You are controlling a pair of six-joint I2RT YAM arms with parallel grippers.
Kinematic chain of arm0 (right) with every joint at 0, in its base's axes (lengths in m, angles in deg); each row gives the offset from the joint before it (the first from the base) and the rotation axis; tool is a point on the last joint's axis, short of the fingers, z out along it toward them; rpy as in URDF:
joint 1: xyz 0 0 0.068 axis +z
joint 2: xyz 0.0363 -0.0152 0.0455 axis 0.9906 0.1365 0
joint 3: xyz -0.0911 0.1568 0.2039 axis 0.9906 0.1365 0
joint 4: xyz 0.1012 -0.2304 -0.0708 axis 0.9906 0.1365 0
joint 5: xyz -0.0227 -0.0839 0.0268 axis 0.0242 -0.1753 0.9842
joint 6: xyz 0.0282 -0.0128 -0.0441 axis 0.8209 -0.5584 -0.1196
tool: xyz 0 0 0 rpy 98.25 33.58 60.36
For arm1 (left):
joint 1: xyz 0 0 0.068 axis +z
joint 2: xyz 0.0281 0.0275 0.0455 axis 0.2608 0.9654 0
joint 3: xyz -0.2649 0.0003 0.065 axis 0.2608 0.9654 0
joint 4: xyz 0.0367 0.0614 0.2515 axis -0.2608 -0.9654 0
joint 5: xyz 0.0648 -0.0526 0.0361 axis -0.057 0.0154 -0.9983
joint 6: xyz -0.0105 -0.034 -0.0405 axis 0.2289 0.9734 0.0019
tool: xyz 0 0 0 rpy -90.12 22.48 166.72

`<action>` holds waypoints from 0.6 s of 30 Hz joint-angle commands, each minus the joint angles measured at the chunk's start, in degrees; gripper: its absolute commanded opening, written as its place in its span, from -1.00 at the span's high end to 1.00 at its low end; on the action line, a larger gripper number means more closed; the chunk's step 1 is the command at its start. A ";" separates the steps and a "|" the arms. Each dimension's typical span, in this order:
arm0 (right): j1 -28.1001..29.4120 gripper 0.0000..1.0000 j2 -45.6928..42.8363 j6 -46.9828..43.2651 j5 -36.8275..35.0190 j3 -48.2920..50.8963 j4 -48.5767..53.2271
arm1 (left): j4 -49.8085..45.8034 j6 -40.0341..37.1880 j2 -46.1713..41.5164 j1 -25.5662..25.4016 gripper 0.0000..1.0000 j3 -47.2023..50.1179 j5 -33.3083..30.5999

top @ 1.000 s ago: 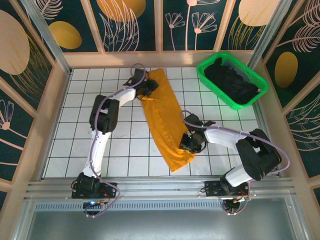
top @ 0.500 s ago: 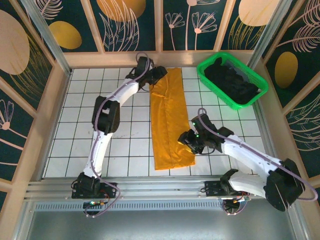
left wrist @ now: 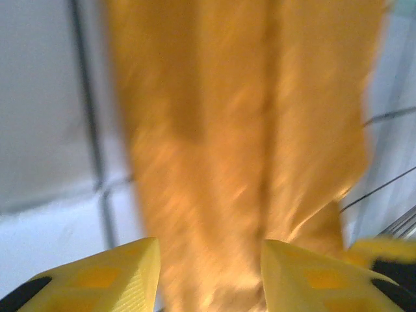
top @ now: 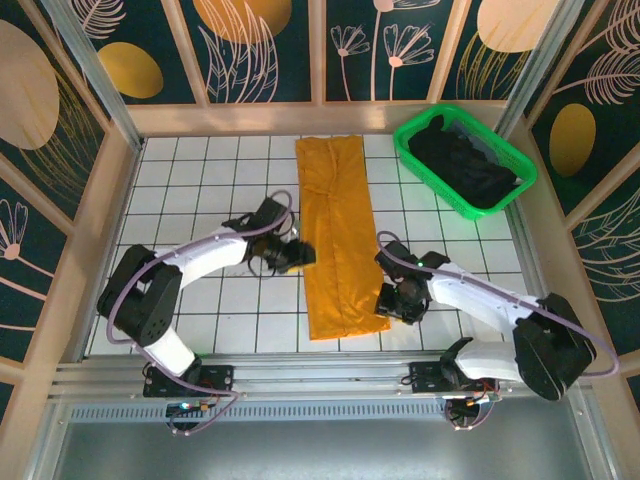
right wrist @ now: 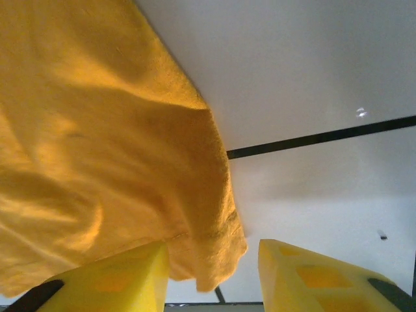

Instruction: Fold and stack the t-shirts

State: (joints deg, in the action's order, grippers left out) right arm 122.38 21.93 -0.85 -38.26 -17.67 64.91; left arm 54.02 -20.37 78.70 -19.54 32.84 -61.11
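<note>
Orange shirt (top: 335, 235): soft plain cloth, folded into a long narrow strip, flat on the worktop (top: 200, 170). Laid roughly down the middle, from the far edge toward the near one. Long edges straight, far end squared, near end a little wider. Faint lengthwise crease along the strip.

Worktop of smooth white square tiles, divided by thin dark lines.

Left fingers (left wrist: 97, 279): yellow, blocky, wedge-shaped, with shallow square recesses. Parted a moderate way, pinching nothing. Orange cloth blurred beyond the gap, in broad soft folds. Seen from above, placed just beside the strip's left edge, about mid-length.

Right fingers (right wrist: 318, 279): same yellow wedges, likewise parted and gripping nothing. Reaching into the gap, closer to one finger, a corner of the shirt, hemmed, slightly curled, with a fine fuzzy weave and gentle wrinkles. Behind it, bare white tile crossed by one dark line. Seen from above, placed just beside the strip's right edge, toward its near end.

Basket (top: 432, 178): green plastic mesh, rectangular with rounded corners, at the far right corner of the worktop, skewed to the tile grid, well apart from the orange strip. Inside it, black shirts (top: 465, 165), crumpled in a loose heap.
</note>
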 commanded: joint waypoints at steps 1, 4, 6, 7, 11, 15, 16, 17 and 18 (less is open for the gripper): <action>0.54 0.26 3.13 -1.77 0.53 2.31 -1.74 | -6.00 -2.59 -5.41 -2.06 0.10 3.73 3.50; 0.95 0.41 5.42 -1.78 0.98 3.02 -4.59 | -7.68 -2.85 -6.31 -4.95 0.09 5.62 5.39; 1.82 0.62 6.69 -1.53 1.76 2.80 -5.60 | -9.14 -2.83 -6.39 -6.77 0.07 6.31 6.21; 2.76 0.75 7.25 -1.20 2.13 2.53 -5.82 | -9.68 -2.47 -6.53 -7.78 0.06 6.77 6.54; 6.89 1.00 7.34 0.74 4.46 0.76 -6.17 | -12.40 -1.26 -7.69 -10.70 0.02 8.74 6.43; 9.35 1.00 7.07 2.90 7.22 0.13 -6.83 | -13.47 0.06 -9.11 -11.83 0.00 11.44 5.84; 9.66 1.00 7.05 3.14 7.90 0.05 -7.12 | -12.96 0.35 -9.09 -11.93 -0.02 11.94 5.98; 10.00 1.00 7.16 3.21 8.65 -0.01 -7.40 | -12.47 0.74 -8.83 -12.04 -0.03 12.29 6.08; 10.22 1.00 7.33 3.23 9.12 -0.19 -7.34 | -11.80 0.95 -8.24 -12.23 -0.03 12.19 6.14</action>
State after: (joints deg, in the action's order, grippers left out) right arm 131.67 28.38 0.66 -32.27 -16.93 58.09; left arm 43.31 -20.89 70.73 -31.25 44.27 -55.60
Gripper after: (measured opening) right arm 0.052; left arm 0.513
